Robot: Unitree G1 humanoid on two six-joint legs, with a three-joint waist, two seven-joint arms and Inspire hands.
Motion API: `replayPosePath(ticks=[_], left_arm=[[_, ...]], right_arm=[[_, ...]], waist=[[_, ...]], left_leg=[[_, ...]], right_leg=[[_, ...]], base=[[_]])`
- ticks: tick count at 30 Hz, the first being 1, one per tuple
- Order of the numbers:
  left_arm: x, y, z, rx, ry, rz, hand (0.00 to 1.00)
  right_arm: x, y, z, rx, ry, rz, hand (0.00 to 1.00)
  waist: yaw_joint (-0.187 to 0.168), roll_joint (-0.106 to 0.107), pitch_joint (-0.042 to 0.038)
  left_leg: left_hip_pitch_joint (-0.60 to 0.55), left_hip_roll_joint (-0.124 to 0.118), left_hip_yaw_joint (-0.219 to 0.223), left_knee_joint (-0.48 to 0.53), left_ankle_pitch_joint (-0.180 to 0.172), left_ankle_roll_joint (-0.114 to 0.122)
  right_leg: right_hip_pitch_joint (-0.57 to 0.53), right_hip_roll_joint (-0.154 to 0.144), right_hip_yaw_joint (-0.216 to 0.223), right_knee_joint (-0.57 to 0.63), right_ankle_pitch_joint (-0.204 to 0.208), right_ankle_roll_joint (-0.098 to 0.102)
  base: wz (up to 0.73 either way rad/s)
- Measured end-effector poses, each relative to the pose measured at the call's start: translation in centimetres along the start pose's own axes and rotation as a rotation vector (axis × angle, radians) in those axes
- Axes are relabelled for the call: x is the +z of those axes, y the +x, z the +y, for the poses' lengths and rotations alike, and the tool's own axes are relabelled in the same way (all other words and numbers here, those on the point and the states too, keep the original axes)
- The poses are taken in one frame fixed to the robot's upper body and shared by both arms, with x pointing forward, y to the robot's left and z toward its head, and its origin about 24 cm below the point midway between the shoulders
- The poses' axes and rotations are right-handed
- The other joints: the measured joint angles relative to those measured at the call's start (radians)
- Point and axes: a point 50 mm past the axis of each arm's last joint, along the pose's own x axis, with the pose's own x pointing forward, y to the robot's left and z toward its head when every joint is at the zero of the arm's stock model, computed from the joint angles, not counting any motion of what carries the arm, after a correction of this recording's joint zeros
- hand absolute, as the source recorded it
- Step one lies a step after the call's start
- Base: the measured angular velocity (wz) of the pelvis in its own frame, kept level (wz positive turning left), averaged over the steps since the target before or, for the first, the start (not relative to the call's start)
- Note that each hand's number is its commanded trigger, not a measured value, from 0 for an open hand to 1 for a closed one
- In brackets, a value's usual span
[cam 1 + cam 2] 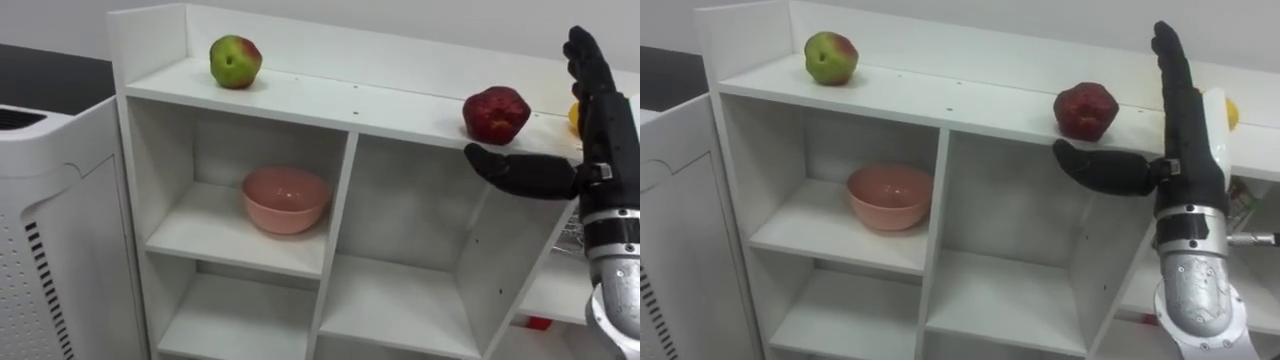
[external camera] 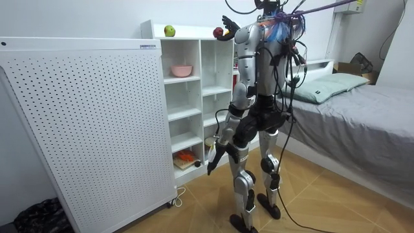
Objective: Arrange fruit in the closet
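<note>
A green-and-red apple (image 1: 235, 62) sits at the left end of the white closet's top shelf (image 1: 330, 100). Further right on that shelf lies a dark red fruit (image 1: 495, 113). My right hand (image 1: 598, 110) is raised just right of the red fruit, open, fingers straight up and thumb reaching left below the shelf edge; it does not touch the fruit. A yellow fruit (image 1: 575, 117) peeks out behind that hand. In the room view my left hand (image 2: 215, 157) hangs open at my side while I stand facing the closet.
A pink bowl (image 1: 286, 198) stands in the upper left compartment. A white perforated panel (image 2: 84, 123) flanks the closet on the room view's left. A bed (image 2: 362, 123) lies to my right. Small items (image 2: 184, 156) rest on a low shelf.
</note>
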Motion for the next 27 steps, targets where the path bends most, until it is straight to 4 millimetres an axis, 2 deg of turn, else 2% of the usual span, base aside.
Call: replayPosePath(ticks=[6, 12, 25, 27], left_arm=[[0.0, 0.1, 0.1, -0.011, 0.000, 0.015, 0.00], [0.1, 0.1, 0.3, -0.007, 0.001, 0.026, 0.00], [0.3, 0.2, 0.5, -0.001, 0.001, 0.023, 0.00], [0.3, 0.2, 0.5, 0.000, 0.001, 0.022, 0.00]], right_arm=[[-0.1, -0.1, 1.3, 0.103, 0.006, 0.015, 0.00], [0.1, 0.4, 1.5, 0.121, 0.024, 0.033, 0.00], [-0.4, 0.5, 1.7, 0.158, 0.021, 0.059, 0.00], [-0.4, 0.5, 1.7, 0.164, 0.022, 0.059, 0.05]], waist=[[0.010, -0.001, -0.0006], [0.024, -0.002, -0.0012], [0.030, -0.003, -0.0025], [0.030, -0.004, -0.0026]], left_leg=[[0.000, 0.000, 0.000, 0.000, 0.000, 0.000], [0.001, 0.000, 0.000, 0.000, 0.000, 0.000], [0.000, 0.000, -0.004, 0.005, 0.000, 0.000], [-0.001, 0.000, -0.004, 0.005, 0.000, 0.000]], right_leg=[[-0.001, 0.000, 0.001, -0.001, 0.000, 0.000], [0.000, 0.000, 0.000, -0.002, 0.000, 0.000], [0.002, 0.000, -0.001, -0.001, 0.001, -0.001], [0.002, 0.000, -0.001, -0.001, 0.001, -0.002]], base=[[0.00], [0.00], [0.00], [0.00]])
